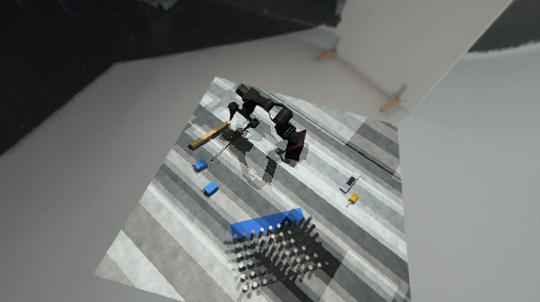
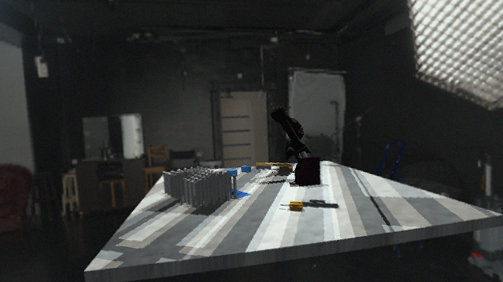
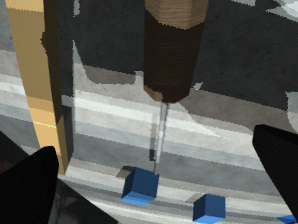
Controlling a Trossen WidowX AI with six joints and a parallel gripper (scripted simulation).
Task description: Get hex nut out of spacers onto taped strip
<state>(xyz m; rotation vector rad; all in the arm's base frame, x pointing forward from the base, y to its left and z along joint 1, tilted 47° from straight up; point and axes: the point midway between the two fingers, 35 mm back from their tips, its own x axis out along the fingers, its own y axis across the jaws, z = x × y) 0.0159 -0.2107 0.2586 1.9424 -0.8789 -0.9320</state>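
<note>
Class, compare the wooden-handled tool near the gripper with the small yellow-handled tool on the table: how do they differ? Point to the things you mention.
The wooden-handled tool [image 3: 172, 60] has a brown handle, while the yellow-handled tool [image 1: 353, 198] [image 2: 296, 206] has a yellow one. The wooden-handled tool is the longer overall; the yellow-handled tool is short and stubby. The wooden-handled tool lies nearer the gripper [image 1: 243, 117] [image 3: 158, 145]; the yellow-handled tool lies well away from it. Both have a thin shaft.

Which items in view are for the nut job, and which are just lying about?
For the job:
- standing spacers
- blue strip
- wooden-handled tool, likely the hook

Likely lying about:
- two blue blocks
- yellow-handled tool
</note>
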